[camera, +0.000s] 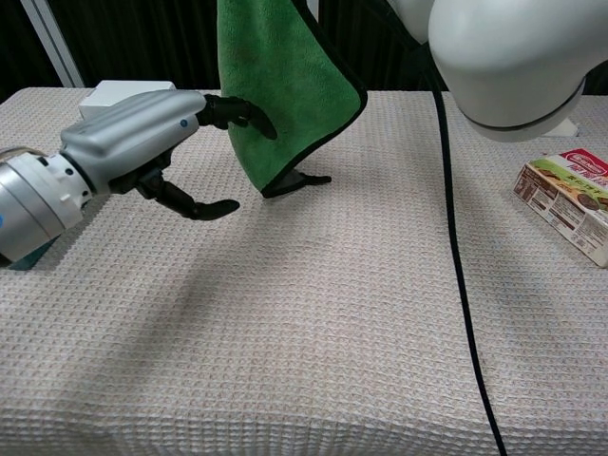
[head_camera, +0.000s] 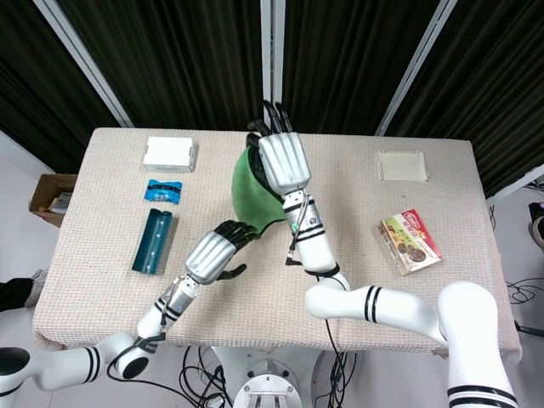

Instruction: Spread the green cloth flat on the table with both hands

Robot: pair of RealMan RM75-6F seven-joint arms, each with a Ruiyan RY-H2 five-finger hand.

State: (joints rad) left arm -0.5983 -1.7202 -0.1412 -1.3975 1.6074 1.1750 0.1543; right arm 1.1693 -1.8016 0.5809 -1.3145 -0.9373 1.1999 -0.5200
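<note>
Right hand (head_camera: 281,165) holds green cloth (camera: 283,90) up, lower corner touching table (camera: 313,313); left hand (camera: 142,142) spread, empty. Best to pinch the near-left hanging edge, then pull apart.

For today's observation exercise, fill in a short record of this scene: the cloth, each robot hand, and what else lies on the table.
cloth: green cloth hangs from above, its lowest corner touching the table
right robot hand: right robot hand holds the cloth up by its top
left robot hand: left robot hand open, fingers spread, reaching at the cloth's left edge, not gripping it
left side of table: white box, blue packet, teal case
right side of table: beige square, biscuit box
</note>
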